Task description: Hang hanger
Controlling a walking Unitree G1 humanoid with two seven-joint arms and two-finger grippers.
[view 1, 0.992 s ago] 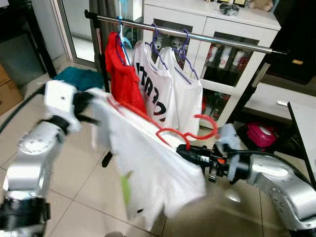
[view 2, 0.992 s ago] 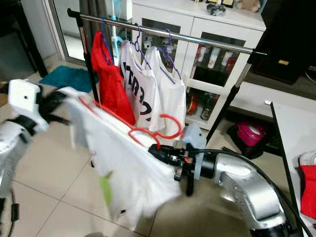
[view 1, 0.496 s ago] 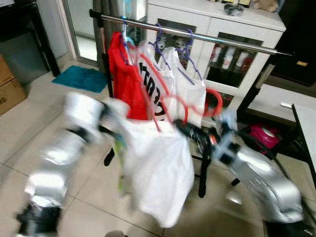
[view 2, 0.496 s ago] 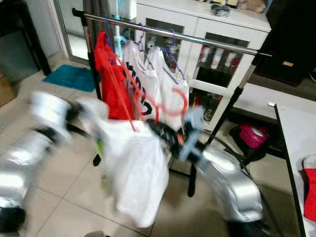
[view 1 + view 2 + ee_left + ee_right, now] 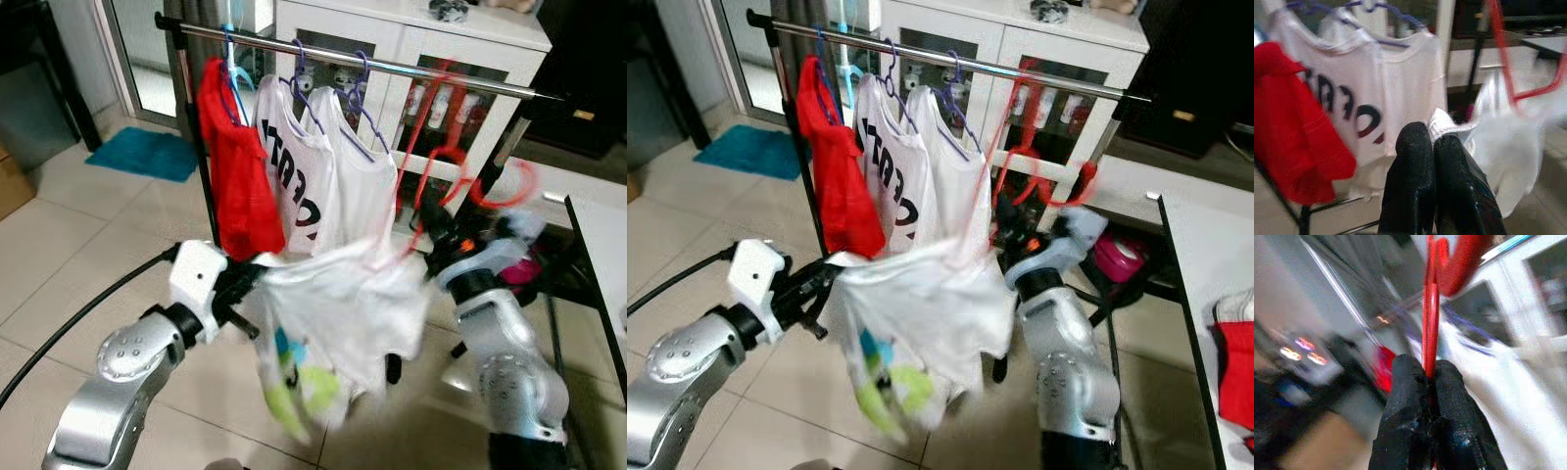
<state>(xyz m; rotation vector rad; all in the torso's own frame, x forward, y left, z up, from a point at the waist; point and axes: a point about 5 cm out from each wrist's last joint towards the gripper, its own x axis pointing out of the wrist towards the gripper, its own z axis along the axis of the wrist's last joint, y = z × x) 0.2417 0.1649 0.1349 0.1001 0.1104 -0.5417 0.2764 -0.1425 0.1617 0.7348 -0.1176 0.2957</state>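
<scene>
The silver left arm reaches from 7 o'clock toward centre, its left gripper (image 5: 1432, 147) pinched closed on white shirt fabric (image 5: 1449, 128). The silver right arm rises at 4 o'clock, its right gripper (image 5: 1425, 377) clamped on a thin red plastic hanger (image 5: 1431, 308).
</scene>
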